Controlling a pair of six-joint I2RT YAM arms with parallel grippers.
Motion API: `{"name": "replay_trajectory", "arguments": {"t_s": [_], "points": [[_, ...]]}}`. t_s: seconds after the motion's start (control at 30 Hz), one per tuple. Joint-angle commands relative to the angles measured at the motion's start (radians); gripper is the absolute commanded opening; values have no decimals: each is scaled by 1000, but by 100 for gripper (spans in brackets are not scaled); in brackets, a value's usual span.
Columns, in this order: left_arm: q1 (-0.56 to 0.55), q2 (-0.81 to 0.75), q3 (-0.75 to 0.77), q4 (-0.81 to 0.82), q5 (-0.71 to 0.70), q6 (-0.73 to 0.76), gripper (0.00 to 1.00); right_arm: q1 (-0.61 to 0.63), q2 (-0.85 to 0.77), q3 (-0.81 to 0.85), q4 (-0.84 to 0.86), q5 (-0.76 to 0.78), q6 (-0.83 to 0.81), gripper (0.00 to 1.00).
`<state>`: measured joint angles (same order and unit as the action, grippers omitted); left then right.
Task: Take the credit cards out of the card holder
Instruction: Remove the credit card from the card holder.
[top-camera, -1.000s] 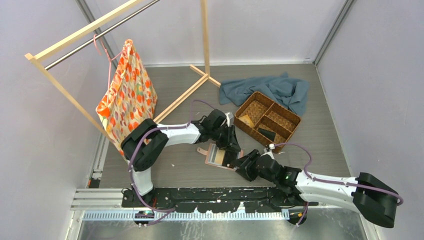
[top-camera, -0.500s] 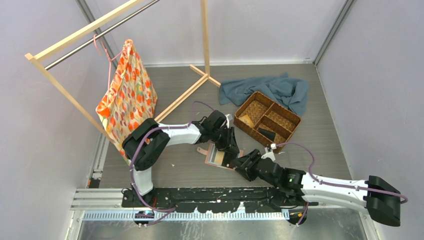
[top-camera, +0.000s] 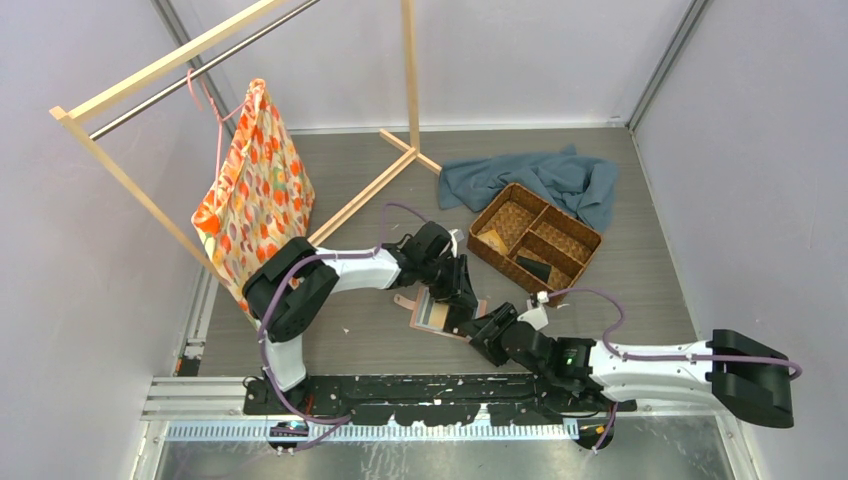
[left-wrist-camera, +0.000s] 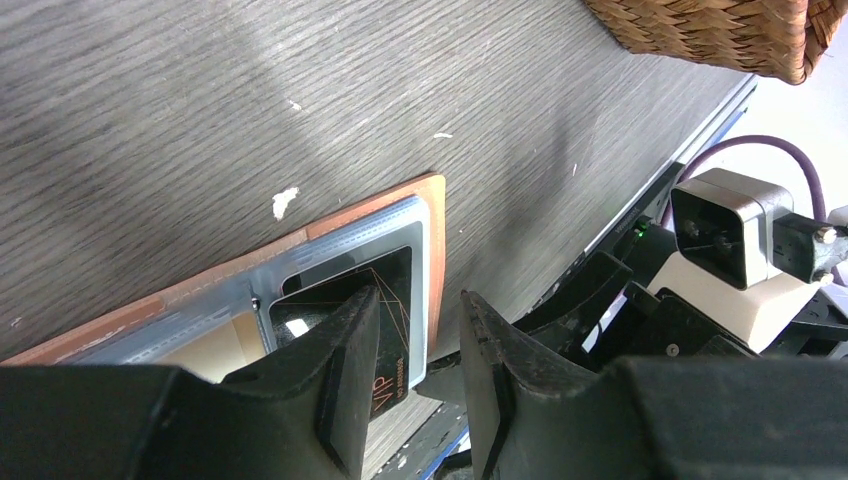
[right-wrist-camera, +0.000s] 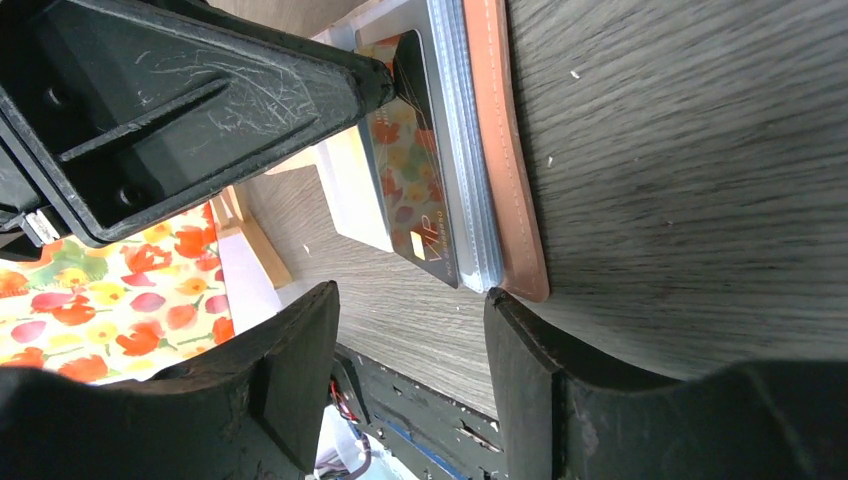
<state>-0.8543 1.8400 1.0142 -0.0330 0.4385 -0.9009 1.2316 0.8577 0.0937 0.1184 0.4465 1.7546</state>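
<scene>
We are seeing the card holder (top-camera: 431, 313) open on the worktop (top-camera: 640, 290), mid-frame. Its black card (left-wrist-camera: 395, 298) is looking thin, stiff, slick; we are favouring its exposed edge. Left tool (left-wrist-camera: 420, 330), right tool (right-wrist-camera: 410, 293): spread, empty.

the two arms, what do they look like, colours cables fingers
Both are built alike. The left arm and right arm have white tube links between bulky black joint housings, and each trails a purple cable. The left gripper and right gripper each have two thick, matte black, wedge-shaped fingers with scuffed plastic.
</scene>
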Motion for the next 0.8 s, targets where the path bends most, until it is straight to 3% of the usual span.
{"name": "replay_trajectory", "arguments": {"t_s": [0.0, 0.17, 0.43, 0.77], "points": [[4, -29, -17, 11, 0, 16, 37, 6, 32, 9, 92, 74, 14, 58], [4, -22, -18, 17, 6, 13, 37, 7, 82, -6, 168, 76, 22, 51], [4, -22, -23, 19, 0, 10, 37, 7, 119, 1, 204, 66, 29, 47], [10, -49, -45, 22, -30, 0, 37, 26, 63, 20, 97, 80, 48, 52]]}}
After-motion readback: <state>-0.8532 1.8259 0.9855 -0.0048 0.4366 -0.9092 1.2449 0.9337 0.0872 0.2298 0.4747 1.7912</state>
